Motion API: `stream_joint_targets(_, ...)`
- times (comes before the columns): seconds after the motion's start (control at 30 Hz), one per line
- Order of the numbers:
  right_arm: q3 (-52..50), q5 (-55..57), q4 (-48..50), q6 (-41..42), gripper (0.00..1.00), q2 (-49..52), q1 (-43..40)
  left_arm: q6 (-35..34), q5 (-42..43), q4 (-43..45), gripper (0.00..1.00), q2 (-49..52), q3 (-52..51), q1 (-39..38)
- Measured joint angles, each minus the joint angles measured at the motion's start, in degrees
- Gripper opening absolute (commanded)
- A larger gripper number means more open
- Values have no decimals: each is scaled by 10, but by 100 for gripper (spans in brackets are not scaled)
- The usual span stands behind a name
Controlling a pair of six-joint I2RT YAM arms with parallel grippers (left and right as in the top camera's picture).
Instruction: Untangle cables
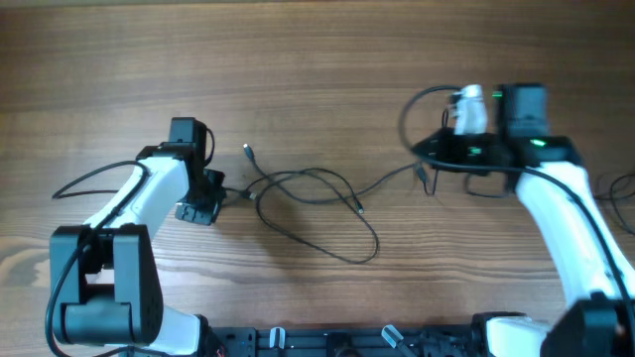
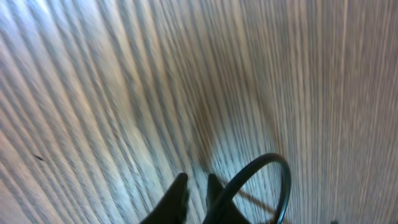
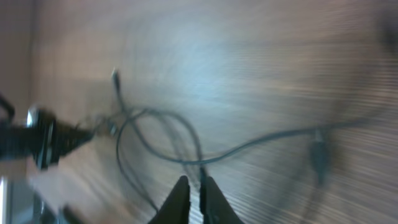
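Observation:
The cables (image 1: 308,198) lie as a loose tangle of thin black loops on the wooden table between my arms, with one free plug (image 1: 246,151) at the upper left. My left gripper (image 1: 220,193) sits at the tangle's left end. Its fingers (image 2: 194,180) are nearly together, and a thin blurred strand leaves their tips. My right gripper (image 1: 422,164) is at the right end, beside another plug (image 1: 427,181). In the right wrist view its fingers (image 3: 194,182) are empty above the cables (image 3: 168,134), and a plug (image 3: 319,155) lies to the right.
A thick black arm wire (image 2: 273,158) loops beside my left fingers. Another arm wire (image 1: 417,104) arcs above the right wrist. The arms' base rail (image 1: 347,342) runs along the table's front edge. My left gripper also shows in the right wrist view (image 3: 40,140).

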Motion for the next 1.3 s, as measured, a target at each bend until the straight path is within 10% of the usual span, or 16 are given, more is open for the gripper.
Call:
stream_joint_targets(0.07, 0, 3, 17, -5, 23, 20, 38, 1, 2, 1, 35, 0, 0, -13)
stream_joint_targets(0.13, 0, 31, 36, -4, 53, 35, 72, -3, 2, 1, 46, 0, 0, -26)
stream_joint_targets(0.17, 0, 57, 41, 0, 73, 41, 85, -2, 3, 1, 61, 0, 0, -30)
stream_joint_targets(0.2, 0, 102, 45, 10, 100, 54, 102, -2, 4, 1, 99, 0, 0, -34)
stream_joint_targets(0.57, 0, 134, 49, 99, 100, 86, 112, -4, 4, 1, 100, 0, 0, -39)
stream_joint_targets(1.3, 0, 273, 109, -80, 91, 87, 405, -4, 4, 1, 100, 0, 0, -39)
